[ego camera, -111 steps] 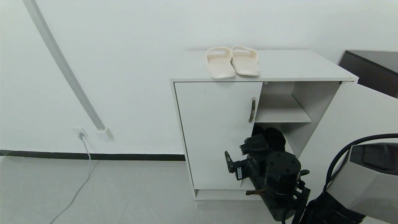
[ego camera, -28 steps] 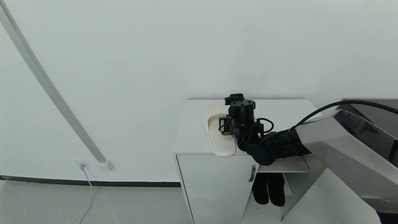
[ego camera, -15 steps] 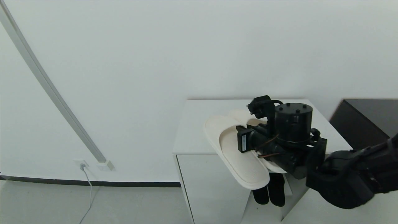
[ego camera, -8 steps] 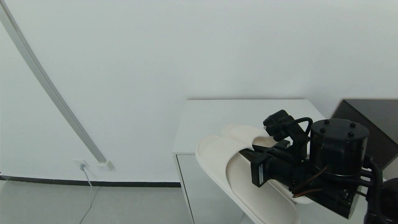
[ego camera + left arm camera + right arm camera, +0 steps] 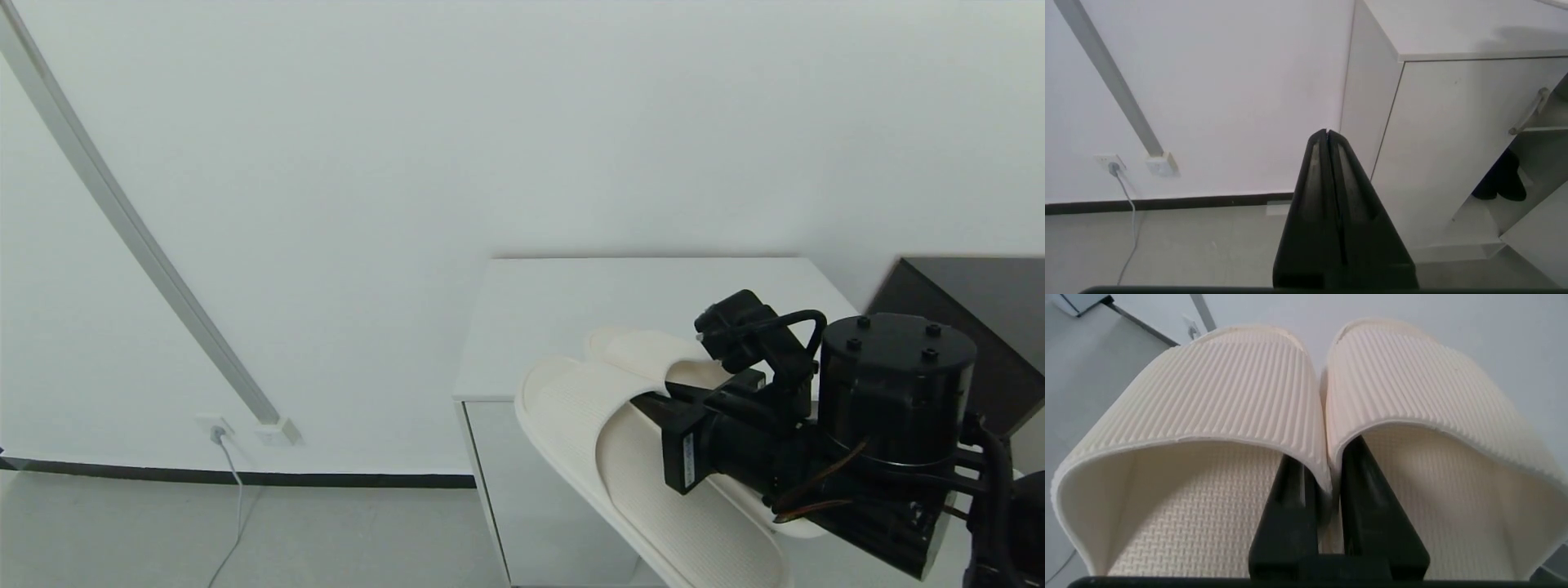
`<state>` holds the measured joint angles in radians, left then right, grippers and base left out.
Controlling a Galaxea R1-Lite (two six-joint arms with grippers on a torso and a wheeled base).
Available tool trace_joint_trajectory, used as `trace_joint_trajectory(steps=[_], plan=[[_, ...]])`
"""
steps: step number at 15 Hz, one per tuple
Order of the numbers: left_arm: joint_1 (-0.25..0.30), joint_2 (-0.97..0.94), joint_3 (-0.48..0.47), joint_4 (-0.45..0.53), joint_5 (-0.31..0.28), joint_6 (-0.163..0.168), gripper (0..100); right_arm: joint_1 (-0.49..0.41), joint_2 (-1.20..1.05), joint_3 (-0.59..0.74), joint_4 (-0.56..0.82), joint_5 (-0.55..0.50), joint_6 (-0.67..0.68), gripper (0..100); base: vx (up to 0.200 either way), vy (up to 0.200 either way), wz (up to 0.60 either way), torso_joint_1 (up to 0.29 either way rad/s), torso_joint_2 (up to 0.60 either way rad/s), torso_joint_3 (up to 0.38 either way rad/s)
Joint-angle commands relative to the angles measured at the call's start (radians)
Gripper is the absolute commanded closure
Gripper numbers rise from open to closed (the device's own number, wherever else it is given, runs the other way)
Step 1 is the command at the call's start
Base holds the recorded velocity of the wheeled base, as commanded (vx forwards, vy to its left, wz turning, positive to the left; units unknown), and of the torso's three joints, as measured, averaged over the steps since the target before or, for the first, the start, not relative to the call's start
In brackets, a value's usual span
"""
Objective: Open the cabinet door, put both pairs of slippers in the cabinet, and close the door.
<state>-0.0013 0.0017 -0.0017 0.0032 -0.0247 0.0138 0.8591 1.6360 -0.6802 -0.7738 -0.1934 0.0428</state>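
A pair of cream slippers hangs in the air in front of the white cabinet, clear of its top. My right gripper is shut on them. In the right wrist view its fingers pinch the two inner strap edges of the cream slippers together. My left gripper is shut on nothing, held low to the left of the cabinet. A black pair of slippers lies in the lower compartment behind the open right door. The left door with its handle is closed.
A dark table stands right of the cabinet. A slanted grey conduit runs down the wall to an outlet with a cable on the floor. Bare tiled floor lies left of the cabinet.
My right arm came up from the lower compartment, closed on the cream slippers on the cabinet top and carried them off toward me. In the last half second it barely moved.
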Motion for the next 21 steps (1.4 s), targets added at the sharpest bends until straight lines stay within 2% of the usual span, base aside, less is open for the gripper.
trace_joint_trajectory(steps=[1,6,21], plan=[[0.000,0.000,0.000,0.000,0.000,0.000,100,0.003,0.007,0.001,-0.001,0.000,0.000,100,-0.200,0.000,0.00,0.012,0.00,-0.002],[0.000,0.000,0.000,0.000,0.000,0.000,100,0.003,0.013,0.002,-0.002,-0.001,0.000,100,-0.200,0.000,0.00,-0.002,0.00,0.001],[0.000,0.000,0.000,0.000,0.000,0.000,100,0.017,0.010,0.014,-0.004,-0.003,0.002,100,0.000,0.000,0.00,0.000,0.00,0.000]])
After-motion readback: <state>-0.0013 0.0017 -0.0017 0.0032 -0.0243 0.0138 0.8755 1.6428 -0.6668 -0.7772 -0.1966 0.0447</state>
